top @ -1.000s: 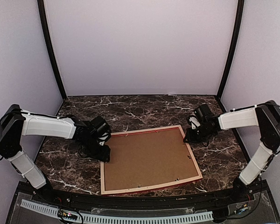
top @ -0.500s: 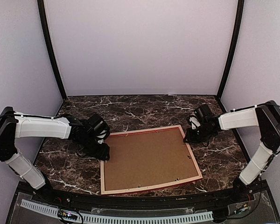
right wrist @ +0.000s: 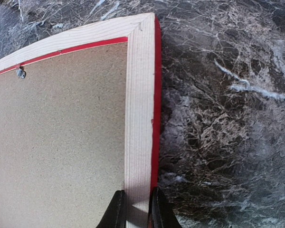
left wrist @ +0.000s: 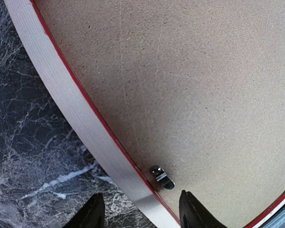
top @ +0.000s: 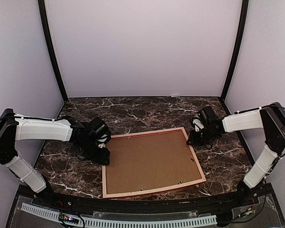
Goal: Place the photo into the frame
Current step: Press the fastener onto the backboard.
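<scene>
The left arm point(top: 42, 129) reaches in from the left edge of the tabletop point(top: 147, 111), and its tool point(left wrist: 142, 213) hangs low over the left side of the frame point(left wrist: 69, 102), toward the frame's far-left corner. This tool is spread: one finger point(left wrist: 92, 213) is over the dark marble outside the frame, the other over the board inside, with the pale wood rail between them and not gripped. A small metal clip point(left wrist: 161, 176) lies on the board just beside the rail, close to the inner finger.

The frame lies flat and face down in the middle of the tabletop, nearer the near edge, turned slightly askew. Its pale back is up and only a thin red line shows along the rims. A brown backing board point(top: 152, 159) fills the whole opening and hides whatever is under it. More small clips sit along the far and near rails.

At the frame's far-right corner the right tool point(right wrist: 137, 209) is pressed nearly together, pinching the right rail of the frame just short of the corner, one finger on the inner side and one on the red outer edge. The right arm point(top: 242, 121) stretches in from the right edge. Bare marble surrounds the frame.
</scene>
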